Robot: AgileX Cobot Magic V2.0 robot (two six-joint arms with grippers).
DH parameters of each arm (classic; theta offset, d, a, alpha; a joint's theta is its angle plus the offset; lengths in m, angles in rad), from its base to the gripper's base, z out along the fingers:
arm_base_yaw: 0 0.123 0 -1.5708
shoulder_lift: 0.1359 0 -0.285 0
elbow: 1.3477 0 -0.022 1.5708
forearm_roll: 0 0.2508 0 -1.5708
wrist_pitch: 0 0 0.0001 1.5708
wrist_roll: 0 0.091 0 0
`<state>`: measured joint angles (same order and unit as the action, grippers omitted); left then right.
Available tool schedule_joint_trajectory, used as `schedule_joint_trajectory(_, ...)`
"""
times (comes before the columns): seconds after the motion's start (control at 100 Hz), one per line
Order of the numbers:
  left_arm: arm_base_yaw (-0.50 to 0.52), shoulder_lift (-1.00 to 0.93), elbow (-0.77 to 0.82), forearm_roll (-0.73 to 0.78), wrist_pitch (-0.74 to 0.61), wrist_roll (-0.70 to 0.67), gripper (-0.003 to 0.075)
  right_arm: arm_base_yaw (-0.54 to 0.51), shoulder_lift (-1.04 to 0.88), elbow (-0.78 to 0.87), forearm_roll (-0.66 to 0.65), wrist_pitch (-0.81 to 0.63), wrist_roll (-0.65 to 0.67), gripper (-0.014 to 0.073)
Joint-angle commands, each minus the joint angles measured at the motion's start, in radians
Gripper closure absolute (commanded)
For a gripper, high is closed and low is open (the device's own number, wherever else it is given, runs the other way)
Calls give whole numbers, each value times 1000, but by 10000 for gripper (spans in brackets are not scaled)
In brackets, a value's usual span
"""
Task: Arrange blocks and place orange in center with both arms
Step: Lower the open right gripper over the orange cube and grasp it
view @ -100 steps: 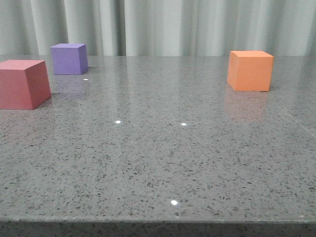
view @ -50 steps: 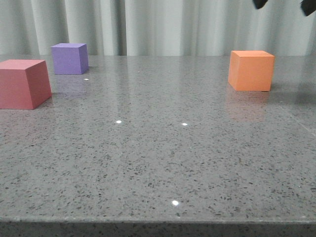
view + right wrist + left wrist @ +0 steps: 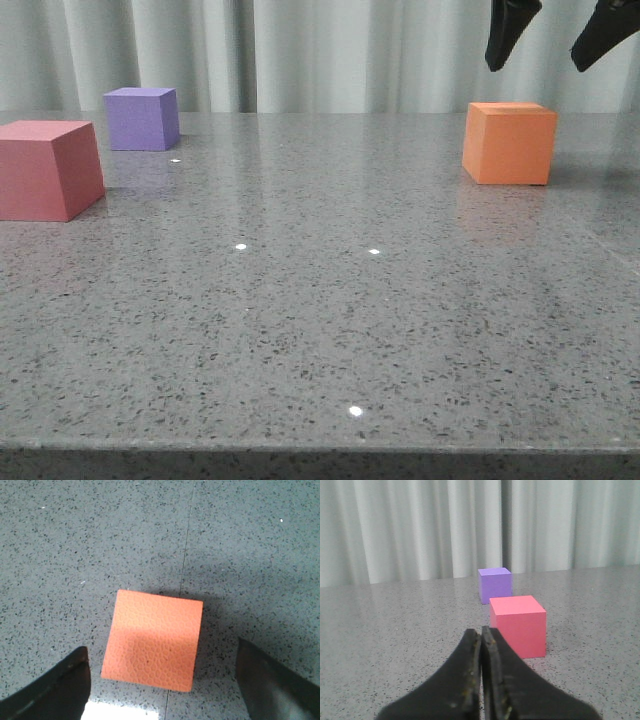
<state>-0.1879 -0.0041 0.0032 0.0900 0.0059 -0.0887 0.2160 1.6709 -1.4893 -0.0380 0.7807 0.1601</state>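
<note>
Grey speckled table (image 3: pixel 320 330) (glossy), bearing red-pink cube (image 3: pixel 45 168), purple cube (image 3: pixel 141 118), orange cube (image 3: pixel 508 142).

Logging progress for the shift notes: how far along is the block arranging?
Nothing is placed yet. The orange cube sits on the table's right side, the red-pink cube and purple cube on the left. In hand: the open right gripper hovers above the orange cube; the left gripper is shut and empty. Every grasp and placement remains.

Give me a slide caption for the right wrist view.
Right gripper, jaws wide open, poised above the orange cube on the speckled grey table.
</note>
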Motion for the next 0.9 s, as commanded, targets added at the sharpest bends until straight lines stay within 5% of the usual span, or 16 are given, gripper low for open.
schedule_joint_trajectory(0.0,3,-37,43,-6,-73,-5,741,0,-30,-37,-19,-61,5,1)
schedule_joint_trajectory(0.89,3,-37,43,-6,-73,-5,741,-1,89,-37,9,-105,33,2)
